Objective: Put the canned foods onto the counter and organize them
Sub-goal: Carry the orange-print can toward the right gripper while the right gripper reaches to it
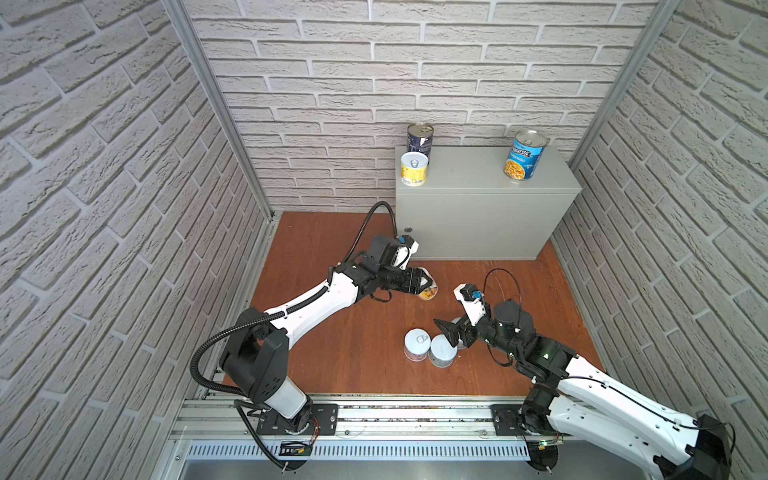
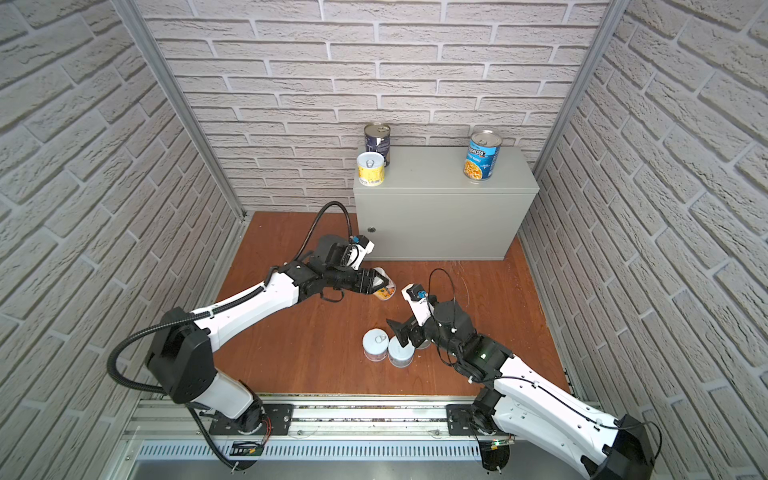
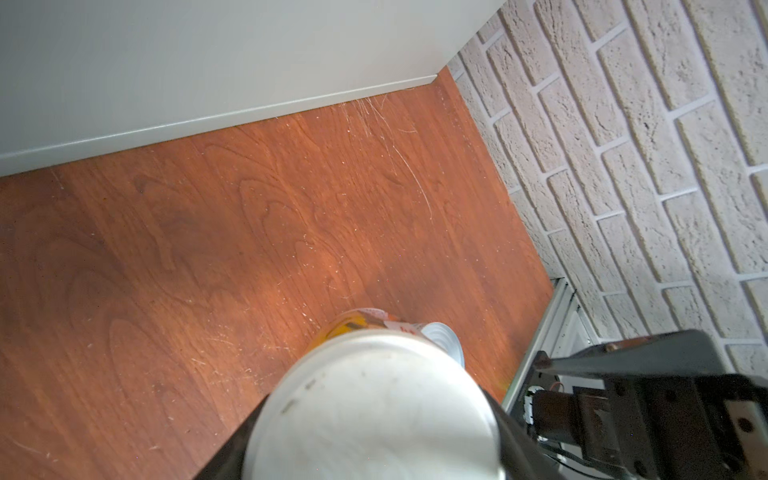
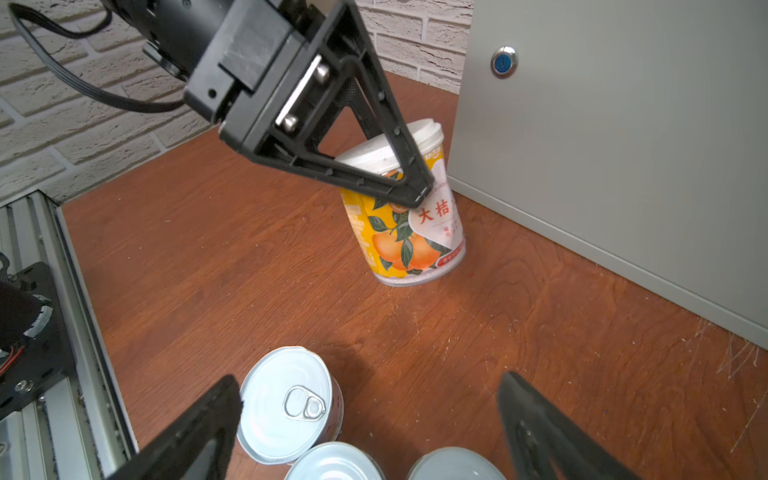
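While its base hung well above the wooden floor, the orange-label can leaned tilted just in front of the bench. It was clamped near its white lid by the left fingers, closed firmly on it. I judged the high grip was meant to leave the base free for the right fingers to take. The can was clear of the floor. Three short cans stood upright on the floor, bunched together and well apart from it. The right fingers hung above them, spread wide and empty, likely lined up to take the orange-label can from the left ones. On the bench top stood a dark navy can and a yellow can at the left end, and the blue Progresso can near the right, which left the middle free for the rest
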`<act>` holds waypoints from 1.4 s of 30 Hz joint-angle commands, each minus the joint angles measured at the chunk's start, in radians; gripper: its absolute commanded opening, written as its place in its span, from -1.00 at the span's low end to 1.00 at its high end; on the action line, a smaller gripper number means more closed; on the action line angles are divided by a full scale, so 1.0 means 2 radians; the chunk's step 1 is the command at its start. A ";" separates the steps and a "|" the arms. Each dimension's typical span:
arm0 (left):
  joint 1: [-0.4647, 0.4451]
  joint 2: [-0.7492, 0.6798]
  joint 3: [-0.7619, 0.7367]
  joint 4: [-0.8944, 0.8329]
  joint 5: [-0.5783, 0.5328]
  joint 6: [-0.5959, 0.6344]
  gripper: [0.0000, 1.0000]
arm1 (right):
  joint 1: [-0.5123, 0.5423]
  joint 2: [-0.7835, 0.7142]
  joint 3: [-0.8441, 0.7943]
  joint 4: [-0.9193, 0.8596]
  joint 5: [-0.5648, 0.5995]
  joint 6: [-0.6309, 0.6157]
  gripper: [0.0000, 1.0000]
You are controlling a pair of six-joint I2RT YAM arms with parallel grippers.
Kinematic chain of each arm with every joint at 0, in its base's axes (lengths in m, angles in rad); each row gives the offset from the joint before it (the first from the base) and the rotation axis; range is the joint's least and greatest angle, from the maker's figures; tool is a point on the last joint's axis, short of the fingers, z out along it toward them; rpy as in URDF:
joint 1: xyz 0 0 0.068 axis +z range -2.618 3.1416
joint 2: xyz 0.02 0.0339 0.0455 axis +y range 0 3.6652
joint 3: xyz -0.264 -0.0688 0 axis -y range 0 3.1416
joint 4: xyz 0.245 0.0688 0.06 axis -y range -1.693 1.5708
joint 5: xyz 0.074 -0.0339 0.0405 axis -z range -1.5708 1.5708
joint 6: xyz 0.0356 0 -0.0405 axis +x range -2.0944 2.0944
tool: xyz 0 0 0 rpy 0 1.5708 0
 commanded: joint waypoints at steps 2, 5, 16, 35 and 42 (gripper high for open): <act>-0.002 -0.030 0.011 0.045 0.037 -0.015 0.10 | 0.007 -0.003 0.013 0.040 0.030 -0.022 0.92; -0.007 -0.033 0.013 0.039 0.039 -0.012 0.10 | 0.008 0.000 0.010 0.049 0.035 -0.039 0.92; -0.035 -0.042 0.018 0.047 0.068 -0.020 0.09 | 0.008 0.032 0.026 0.084 0.041 -0.054 0.92; -0.060 -0.032 0.006 0.106 0.148 -0.056 0.09 | 0.008 -0.014 0.006 0.067 0.092 -0.061 0.91; -0.066 -0.026 0.011 0.096 0.153 -0.049 0.10 | 0.008 -0.006 0.009 0.068 0.093 -0.064 0.90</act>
